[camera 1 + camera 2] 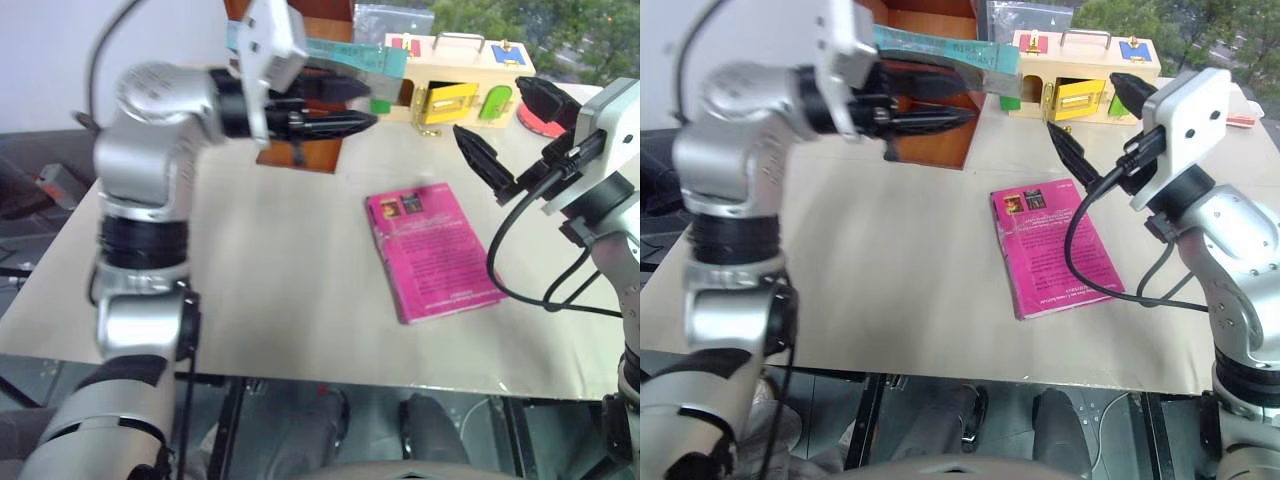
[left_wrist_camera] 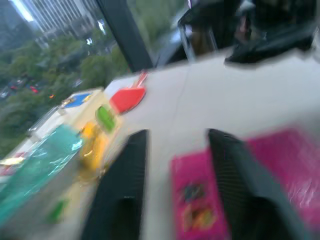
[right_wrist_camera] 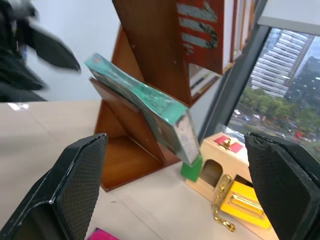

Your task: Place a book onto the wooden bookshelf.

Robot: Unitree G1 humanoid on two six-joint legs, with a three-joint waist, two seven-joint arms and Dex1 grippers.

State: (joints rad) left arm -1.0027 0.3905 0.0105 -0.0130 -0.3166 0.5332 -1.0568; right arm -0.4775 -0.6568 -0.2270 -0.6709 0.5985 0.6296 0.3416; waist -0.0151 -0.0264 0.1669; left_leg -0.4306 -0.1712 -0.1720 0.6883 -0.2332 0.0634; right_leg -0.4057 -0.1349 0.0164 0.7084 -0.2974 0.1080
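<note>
Teal book (image 3: 145, 107) is lying on a slanted board of the wooden bookshelf (image 3: 150, 60), one end sticking out past the edge. Thick, stiff paperback I'd guess, glossy so kinda slippery; pinch it near the spine. Left gripper (image 1: 340, 105) is empty, jaws narrow; right gripper (image 1: 1095, 125) is wide open, holding nothing.

A high-rise office or lab room: floor-to-ceiling windows (image 3: 280, 75) at the frame's right show city towers and treetops far below, and a plain beige desk (image 1: 270, 290) carries a latch-board toy box (image 1: 455, 85) at upper right.
</note>
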